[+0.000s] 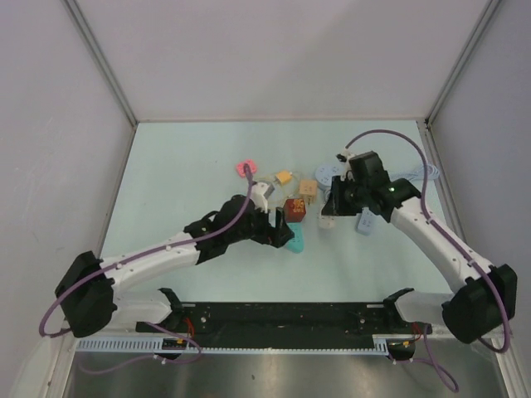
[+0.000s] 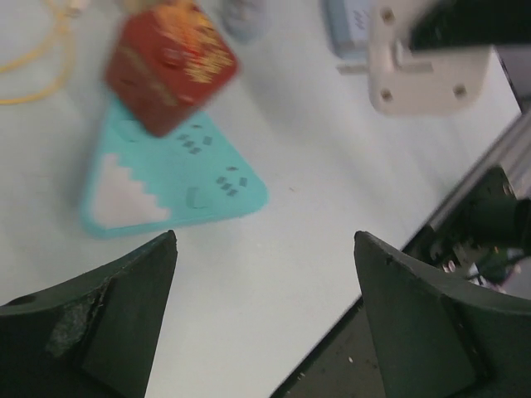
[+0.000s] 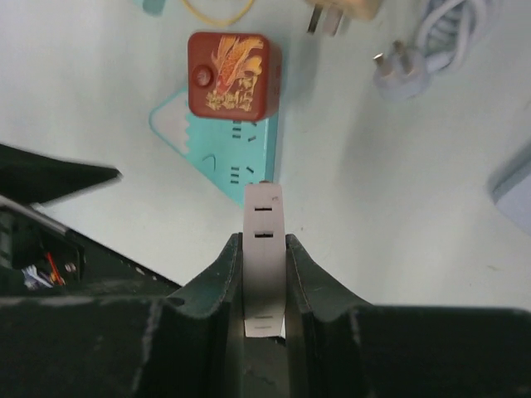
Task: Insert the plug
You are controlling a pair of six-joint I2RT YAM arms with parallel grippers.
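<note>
right gripper [image 3: 264, 245] clamped on white plug [image 3: 264, 207], tip near teal power strip [image 3: 217, 157] edge | red cube [image 3: 232, 75] sitting on strip | left gripper [image 2: 265, 240] jaws wide, empty, close by strip | yellow plug [image 1: 284, 177] loose behind

Plug [image 3: 265, 249]: white flat slab w/ two dark slots, pinched betw. right fingers [image 3: 217, 286], its tip pointing at the socket's edge. Socket [image 3: 241, 162]: teal triangular strip w/ white snow-cap corner, lying flat on worktop [image 3: 398, 207], red cube [image 3: 232, 75] sitting on one end.
</note>
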